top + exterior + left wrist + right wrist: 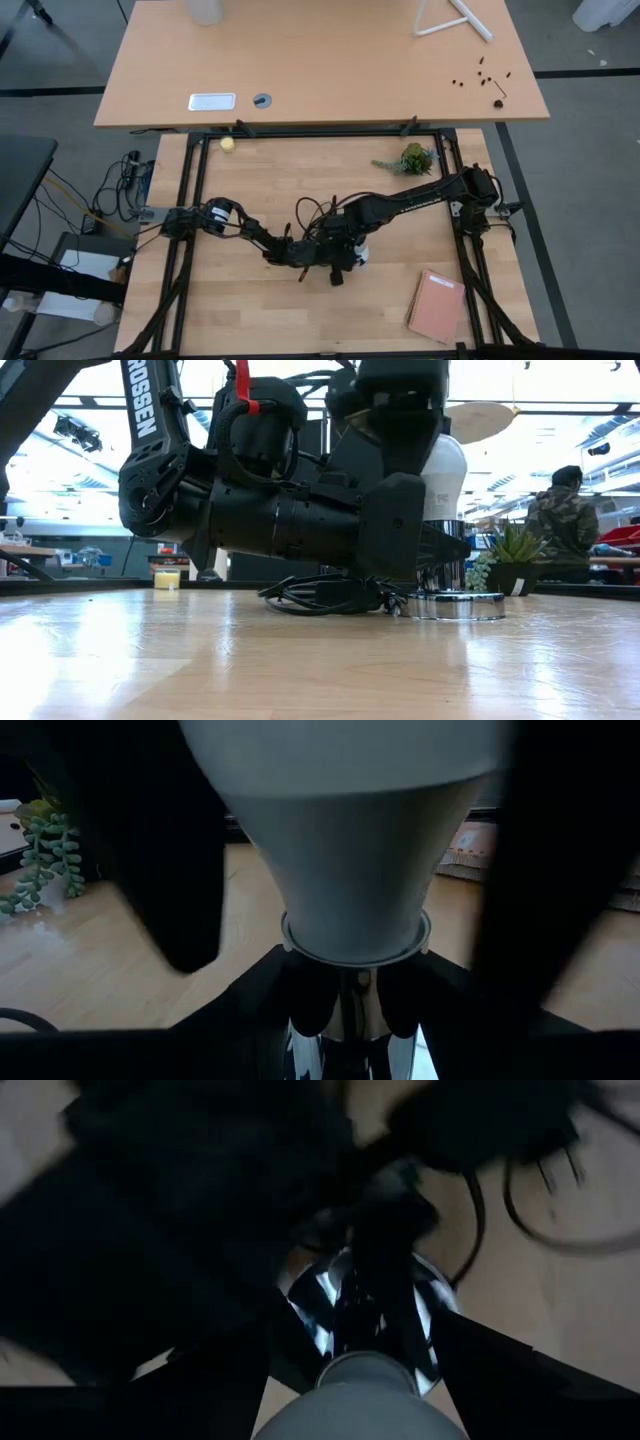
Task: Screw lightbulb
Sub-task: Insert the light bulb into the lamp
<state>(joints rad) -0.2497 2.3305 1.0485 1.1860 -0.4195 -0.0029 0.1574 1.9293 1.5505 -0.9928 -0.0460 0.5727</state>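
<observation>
Toward the near middle of the table (250, 330), both arms meet over the work, and the lightbulb (443, 475) stands upright, its narrow end down in the silver socket (458, 604), whose black cord (320, 598) lies coiled just to the left in the low view. The left gripper (355, 1010) reaches in from the left at the level of the socket's neck, and its dark fingers (300, 1005) appear clamped on the shiny collar under the bulb, steadying it. The right gripper (350, 1370) comes down from above, its fingers either side of the white glass; whether they press the bulb or stand slightly off it I cannot tell, since the view is dark and blurred. Judging by this, the bulb is seated and turning is under way or nearly done; final tightening and letting go remain. Farther off sit a pink notebook (436, 305) and a small plant (412, 159).
</observation>
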